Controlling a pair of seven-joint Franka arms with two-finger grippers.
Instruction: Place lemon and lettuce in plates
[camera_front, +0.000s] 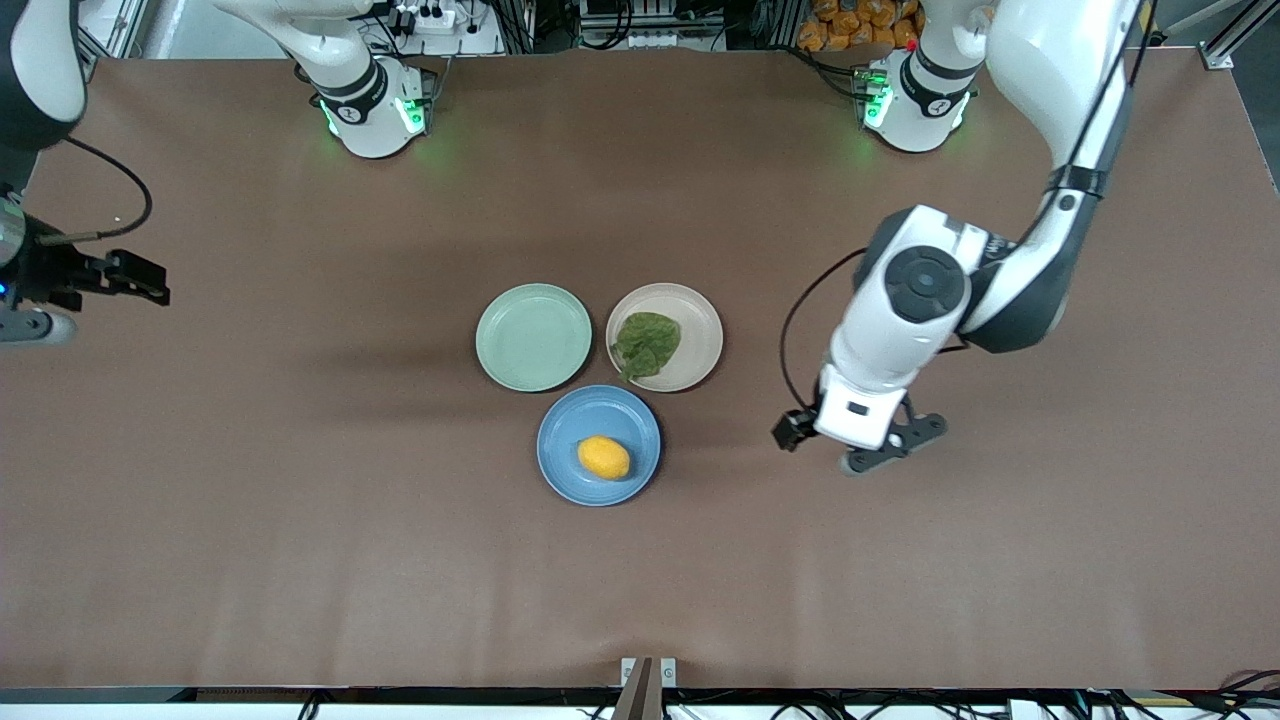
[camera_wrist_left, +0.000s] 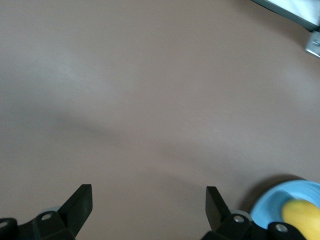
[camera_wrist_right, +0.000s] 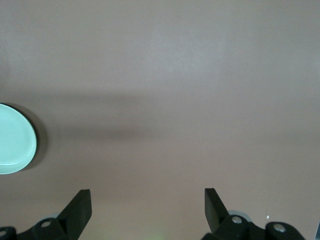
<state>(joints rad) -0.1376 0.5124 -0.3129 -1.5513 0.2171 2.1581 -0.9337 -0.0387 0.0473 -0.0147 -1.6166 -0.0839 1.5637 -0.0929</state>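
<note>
No writing, label, brand, number or sign can be read in any of the three views; the small dark marks on the arms' bases are too small to make out.

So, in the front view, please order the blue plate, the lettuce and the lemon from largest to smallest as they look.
1. blue plate
2. lettuce
3. lemon
All lie close together on the table, so nearness to the camera hardly matters.
</note>
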